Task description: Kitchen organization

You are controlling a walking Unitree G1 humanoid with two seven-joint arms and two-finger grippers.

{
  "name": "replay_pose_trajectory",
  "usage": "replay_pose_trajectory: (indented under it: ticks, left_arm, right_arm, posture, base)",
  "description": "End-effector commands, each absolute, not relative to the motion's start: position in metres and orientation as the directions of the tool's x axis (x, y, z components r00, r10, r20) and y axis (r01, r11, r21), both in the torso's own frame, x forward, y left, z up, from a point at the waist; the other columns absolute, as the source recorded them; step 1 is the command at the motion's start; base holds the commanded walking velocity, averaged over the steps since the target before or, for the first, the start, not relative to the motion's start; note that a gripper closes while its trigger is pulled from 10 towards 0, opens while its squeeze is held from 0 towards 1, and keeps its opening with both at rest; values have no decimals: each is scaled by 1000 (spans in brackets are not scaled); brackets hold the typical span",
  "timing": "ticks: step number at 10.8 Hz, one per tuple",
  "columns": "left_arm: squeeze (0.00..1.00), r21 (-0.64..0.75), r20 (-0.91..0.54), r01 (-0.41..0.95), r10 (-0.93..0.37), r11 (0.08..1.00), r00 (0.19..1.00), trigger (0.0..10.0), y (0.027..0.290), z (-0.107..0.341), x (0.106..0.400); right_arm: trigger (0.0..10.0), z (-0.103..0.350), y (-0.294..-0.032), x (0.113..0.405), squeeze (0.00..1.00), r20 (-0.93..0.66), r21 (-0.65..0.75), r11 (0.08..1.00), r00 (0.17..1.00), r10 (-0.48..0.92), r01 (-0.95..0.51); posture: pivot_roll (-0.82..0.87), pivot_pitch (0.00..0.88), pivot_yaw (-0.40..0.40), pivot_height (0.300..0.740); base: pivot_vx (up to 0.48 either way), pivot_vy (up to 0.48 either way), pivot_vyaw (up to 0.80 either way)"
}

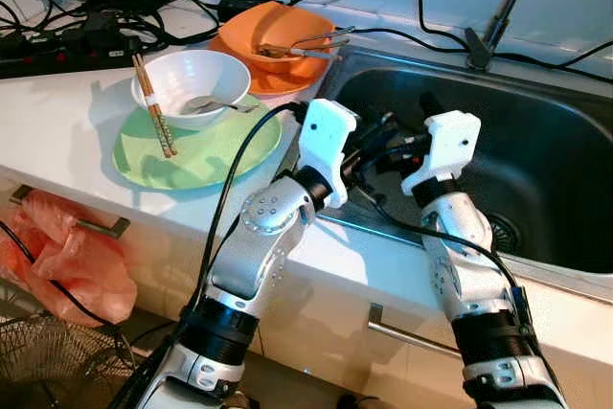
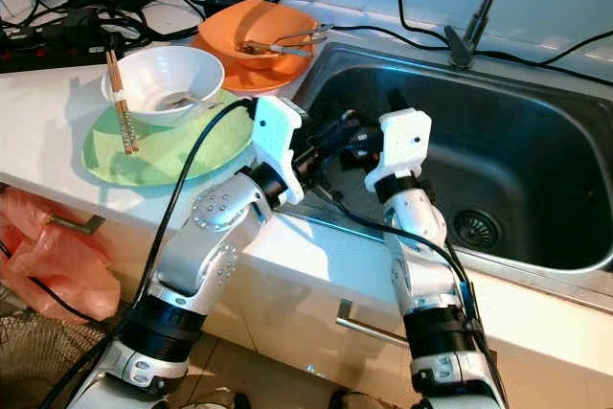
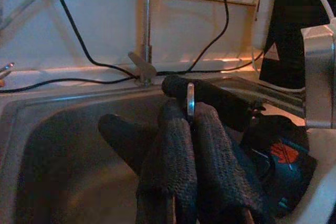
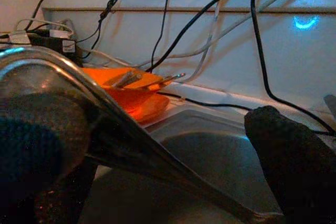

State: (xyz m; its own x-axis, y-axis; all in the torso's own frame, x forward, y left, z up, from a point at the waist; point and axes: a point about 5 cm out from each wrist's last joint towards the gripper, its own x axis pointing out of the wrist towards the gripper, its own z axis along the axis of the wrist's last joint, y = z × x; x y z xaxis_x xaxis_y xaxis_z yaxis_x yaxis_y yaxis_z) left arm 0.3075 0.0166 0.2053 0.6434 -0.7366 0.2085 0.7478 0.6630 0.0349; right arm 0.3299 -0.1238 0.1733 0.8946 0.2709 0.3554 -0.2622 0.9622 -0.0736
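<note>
Left gripper [image 3: 189,129]: jaws pinch a spoon [image 3: 190,100] | right gripper [image 1: 407,126]: jaws wide around its bowl | risk: you drop it into the sink [image 1: 536,141] if handover mistimes

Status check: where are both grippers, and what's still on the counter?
Both grippers over sink; left gripper shut on thin metal utensil, right gripper open beside it. White bowl with chopsticks on green plate, orange bowl behind. Nothing blocking.

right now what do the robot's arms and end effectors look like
Both arms are silver metal with black joint bands and white housings at the wrists. Loose black cables run along them. The left end effector and right end effector have long black textured fingers.
</note>
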Motion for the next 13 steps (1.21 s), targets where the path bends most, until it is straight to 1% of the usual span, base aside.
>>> replay_pose_trajectory:
  ticks: [1,10,13]
  left_arm:
    - [0,57,225,767,-756,640,614,10000,8,212,307]
    - [0,64,238,744,-734,665,636,10000,11,215,311]
    - [0,77,246,719,-712,691,658,10000,14,216,315]
  right_arm:
    - [0,175,-115,327,0,361,-91,949,878,315,-303]
    - [0,172,-113,326,0,340,-102,941,878,338,-323]
    - [0,171,-113,327,0,330,-107,940,880,342,-325]
  posture:
    - [26,74,0,740]
    - [32,85,-4,740]
    - [32,83,-3,740]
  base:
    - [0,0,0]
    - [0,0,0]
    - [0,0,0]
